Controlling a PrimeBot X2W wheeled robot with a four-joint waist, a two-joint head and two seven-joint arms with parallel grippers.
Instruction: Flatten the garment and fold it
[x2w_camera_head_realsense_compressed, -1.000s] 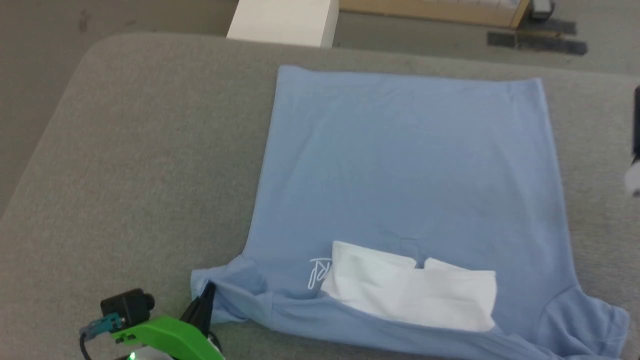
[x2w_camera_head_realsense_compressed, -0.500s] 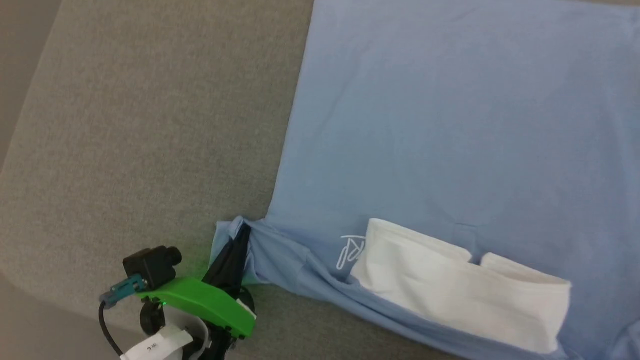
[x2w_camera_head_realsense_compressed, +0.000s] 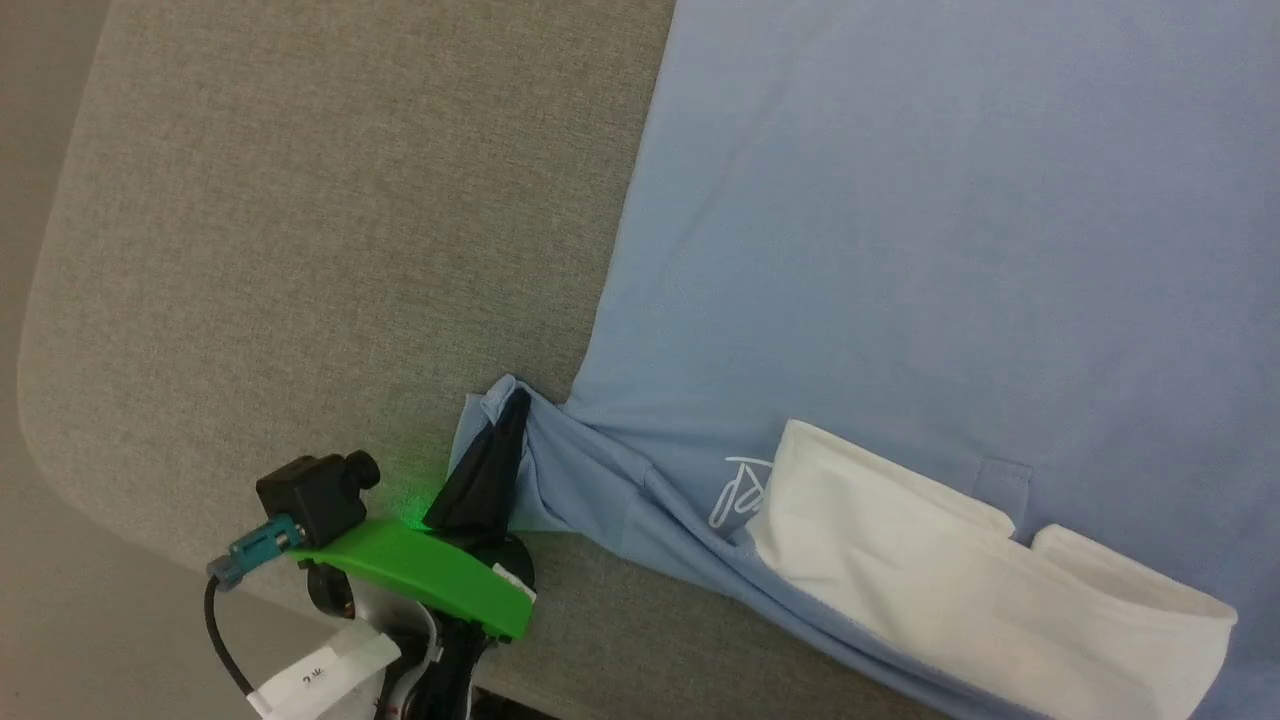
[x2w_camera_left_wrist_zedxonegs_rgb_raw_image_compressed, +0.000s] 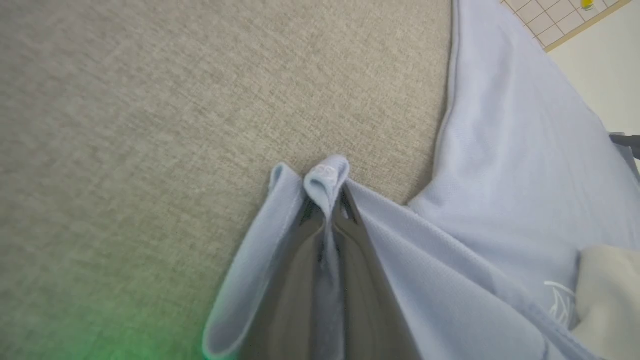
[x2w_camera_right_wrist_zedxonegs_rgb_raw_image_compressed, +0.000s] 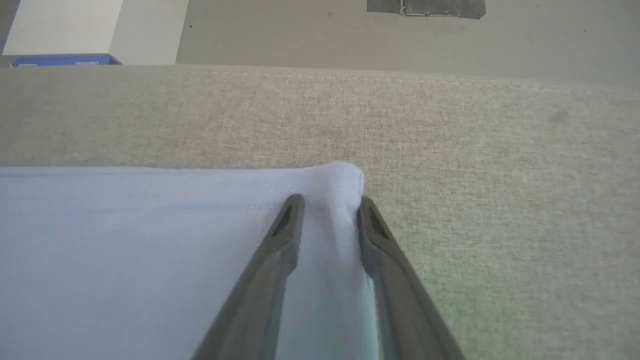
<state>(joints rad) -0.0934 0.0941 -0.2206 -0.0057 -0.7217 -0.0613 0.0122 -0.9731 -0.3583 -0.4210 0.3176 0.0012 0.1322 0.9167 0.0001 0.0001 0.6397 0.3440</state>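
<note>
Head camera has dipped closer; left hand pinches the polo shirt's sleeve, right hand gapes around its hem corner, to stretch it.

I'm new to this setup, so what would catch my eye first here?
A big light-blue garment lies spread on a grey padded surface, a white part at its near edge. The left gripper pinches a bunched corner at lower left; the right gripper straddles another corner.

Grey fabric-covered table above plain grey floor.
</note>
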